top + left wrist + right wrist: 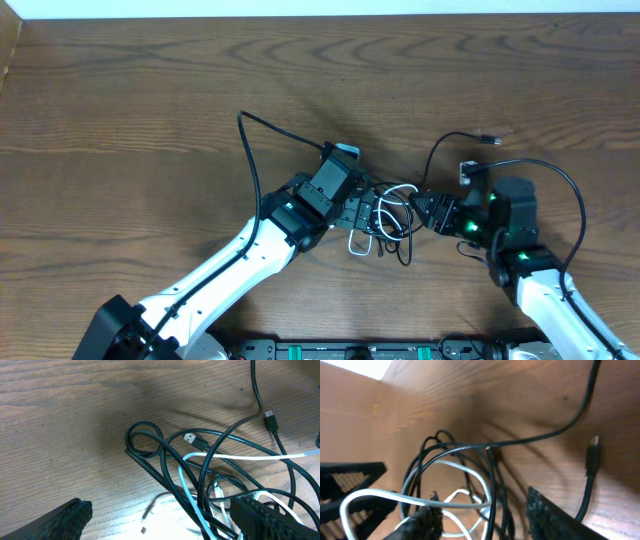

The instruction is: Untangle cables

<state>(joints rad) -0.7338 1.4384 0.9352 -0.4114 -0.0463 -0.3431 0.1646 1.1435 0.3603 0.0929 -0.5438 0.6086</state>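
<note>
Plainly, the right tool [487,520] stands half apart, straddling the white and black loops of the cables [392,218]. The left tool [160,527] gapes wide just beside them, on the opposite side. The tangle lies between both on the counter [150,100], with black tails running away from the arms. Crossings beneath the tools are hidden, and I cannot tell whether anything is pinched.

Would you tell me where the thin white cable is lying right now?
In the overhead view, the thin white cable lies between the left pincer and the right pincer, looped through the thin black cables.
</note>
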